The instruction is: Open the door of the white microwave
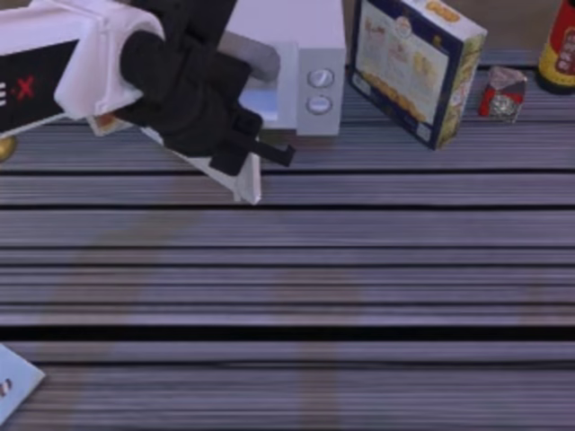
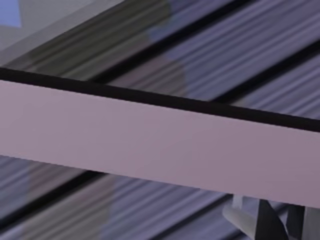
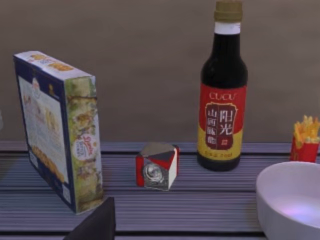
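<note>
In front of the white microwave, at the far left of the surface, hangs the left gripper, over the door. Door already swung partly out from the cavity, hinged at the left, free edge angled toward the near side of the surface; long axis slanting away from the microwave front. Judged only partly open, much of the swing left. Jaws look nearly closed around the door's edge, yet cannot tell for sure. Right of the microwave stands a cereal box. Right gripper only partly seen; jaws unknown.
</note>
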